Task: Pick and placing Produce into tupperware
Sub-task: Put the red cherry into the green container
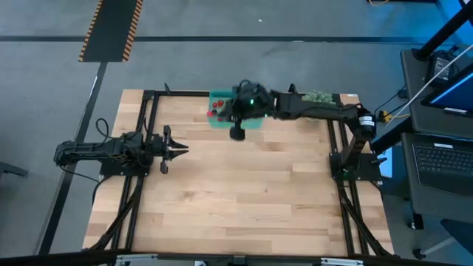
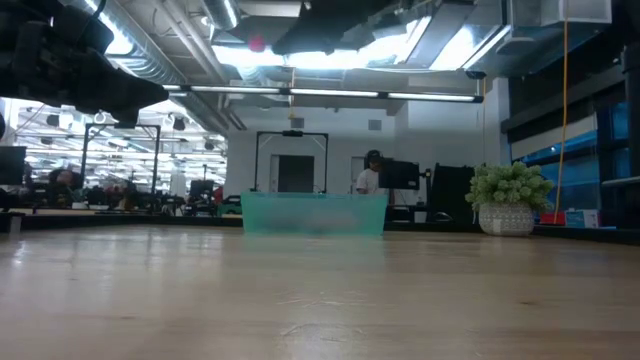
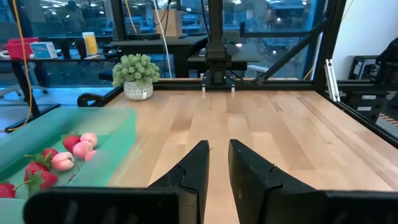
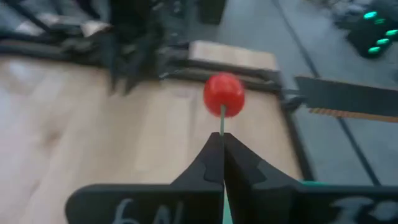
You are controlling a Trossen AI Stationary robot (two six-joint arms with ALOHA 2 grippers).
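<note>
The teal tupperware [image 1: 255, 123] [image 2: 315, 213] stands on the table at the far middle. Several red and pale pink produce pieces [image 3: 62, 158] lie on its floor. My right gripper [image 4: 222, 140] [image 1: 230, 112] hangs high above the tupperware, slanting down toward the table's left, shut on a round red piece of produce [image 4: 224, 94] [image 2: 258, 44]. My left gripper [image 3: 217, 152] [image 1: 177, 150] waits level at the table's left, its fingers slightly apart with nothing between them. My right gripper pinches the thin green stem [image 4: 222, 121] of the red piece between its two fingertips. The fingers lie along the stem. The red ball sticks out just beyond the tips, lifted clear of the table and the tupperware.
A green bushy plant in a pale pot [image 3: 135, 74] [image 2: 510, 198] stands at the table's far right corner. Black frame rails [image 1: 148, 118] run along both sides of the wooden table [image 1: 244, 192], whose near half is bare wood. People and desks show in the room beyond.
</note>
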